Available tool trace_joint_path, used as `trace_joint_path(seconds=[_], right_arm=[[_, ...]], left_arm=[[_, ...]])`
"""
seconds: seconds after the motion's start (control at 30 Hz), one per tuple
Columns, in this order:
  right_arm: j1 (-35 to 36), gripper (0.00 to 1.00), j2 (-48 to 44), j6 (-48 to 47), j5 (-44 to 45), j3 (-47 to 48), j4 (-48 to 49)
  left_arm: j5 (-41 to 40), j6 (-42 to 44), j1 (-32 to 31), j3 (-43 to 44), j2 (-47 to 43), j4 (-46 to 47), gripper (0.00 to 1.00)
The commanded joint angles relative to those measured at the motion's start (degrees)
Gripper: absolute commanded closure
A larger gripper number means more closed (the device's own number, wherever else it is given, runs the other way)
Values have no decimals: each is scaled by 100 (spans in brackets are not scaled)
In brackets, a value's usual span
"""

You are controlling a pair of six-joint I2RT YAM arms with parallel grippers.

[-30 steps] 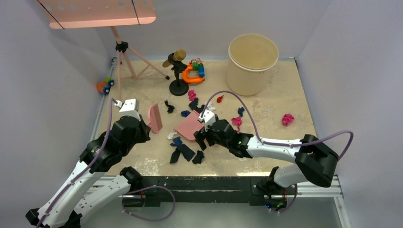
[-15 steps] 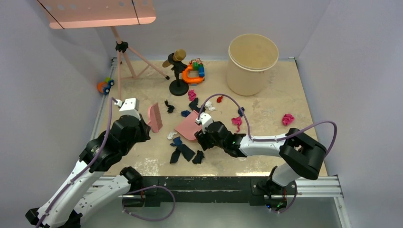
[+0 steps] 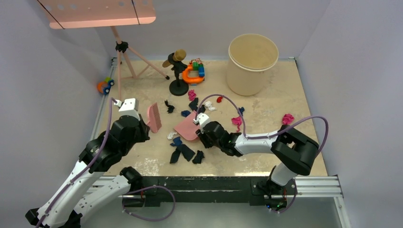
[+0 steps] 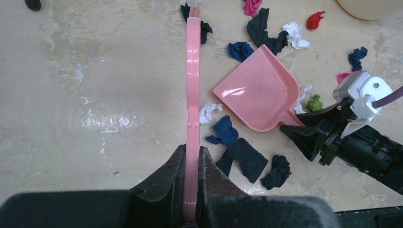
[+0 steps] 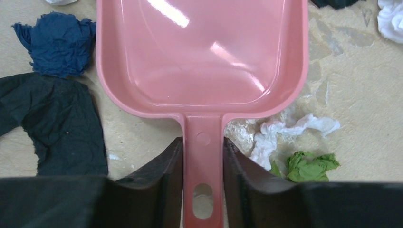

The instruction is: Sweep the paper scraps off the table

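wrinkly scraps [image 4: 244, 159] dot the speckled table [image 4: 95, 71]. left gripper [image 4: 192, 156] pinches the pink brush [image 4: 192, 61], right gripper [image 5: 203, 152] the shiny pan [image 5: 202, 57].

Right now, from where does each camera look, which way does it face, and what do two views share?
Top external: above and behind the robot, facing down and forward over the table; left arm and right arm show.
Left wrist: on that wrist, facing down along the pink brush clamped in the left claw.
Right wrist: on that wrist, facing the pink dustpan; the right claw presses both sides of its handle.
Shared: both wrist views show the dustpan and the green paper scrap beside it.
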Motion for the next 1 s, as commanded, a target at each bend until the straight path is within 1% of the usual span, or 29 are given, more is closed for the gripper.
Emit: trace_joint_path(seconds=[0.0, 0.03, 0.1, 0.23, 0.3, 0.33, 0.43, 0.6, 0.73, 0.83, 0.87, 0.97], right_arm=[[30, 73, 114, -111, 163, 423, 18], [35, 79, 123, -146, 131, 465, -20], [45, 85, 4, -187, 50, 437, -37], [37, 87, -496, -158, 5, 189, -107], [37, 97, -678, -132, 20, 193, -362], [38, 100, -797, -120, 7, 203, -485], [36, 100, -1206, -34, 11, 189, -836], [30, 100, -2048, 430, 399, 133, -1582], [30, 100, -2771, 861, 878, 145, -2316], [22, 100, -3227, 1481, 1529, 148, -2908], [2, 100, -3359, 1689, 1707, 211, -3282], [-185, 100, -3503, 1995, 1750, 414, -4042]], left_arm=[[-183, 179, 13, 207, -74, 73, 100], [-163, 187, 17, 193, -52, 76, 100], [-112, 202, 16, 194, 30, 71, 100], [-122, 282, 14, 233, 185, 72, 100], [-157, 417, 16, 247, 294, 202, 100], [-188, 513, 12, 287, 375, 242, 100], [-426, 686, 16, 582, 774, 137, 100], [-865, 1064, 17, 1073, 1534, 119, 100], [-1338, 1509, 16, 1579, 2508, 19, 100], [-1740, 2019, 16, 2050, 3348, -20, 100], [-2014, 2144, 16, 2263, 3665, -152, 100], [-2464, 2425, 13, 2881, 4637, -472, 100]])
